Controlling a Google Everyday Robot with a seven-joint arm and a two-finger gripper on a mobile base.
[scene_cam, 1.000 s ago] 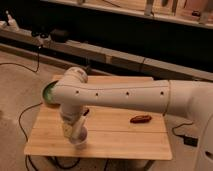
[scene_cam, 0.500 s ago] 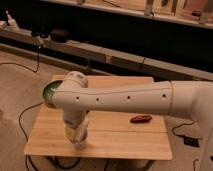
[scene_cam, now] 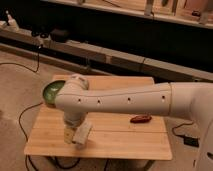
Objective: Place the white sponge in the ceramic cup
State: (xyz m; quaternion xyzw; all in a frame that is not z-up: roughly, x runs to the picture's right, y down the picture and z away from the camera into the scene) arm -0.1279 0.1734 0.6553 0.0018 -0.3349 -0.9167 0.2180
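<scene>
My gripper (scene_cam: 75, 134) hangs down from the thick white arm over the front left part of the wooden table (scene_cam: 125, 145). A pale off-white rectangular block, which looks like the white sponge (scene_cam: 83, 134), sits tilted at the gripper's lower end. I cannot tell whether it is held or lies on the table. The ceramic cup does not show; the arm and gripper cover the spot beneath them.
A green bowl (scene_cam: 49, 93) stands at the table's left edge, partly behind the arm. A dark reddish-brown bar (scene_cam: 141, 119) lies right of centre. Cables run over the floor on the left, and a low ledge with shelves stands behind the table.
The wrist and gripper have shifted slightly over the table's front left. The pale block stays at about the same spot.
</scene>
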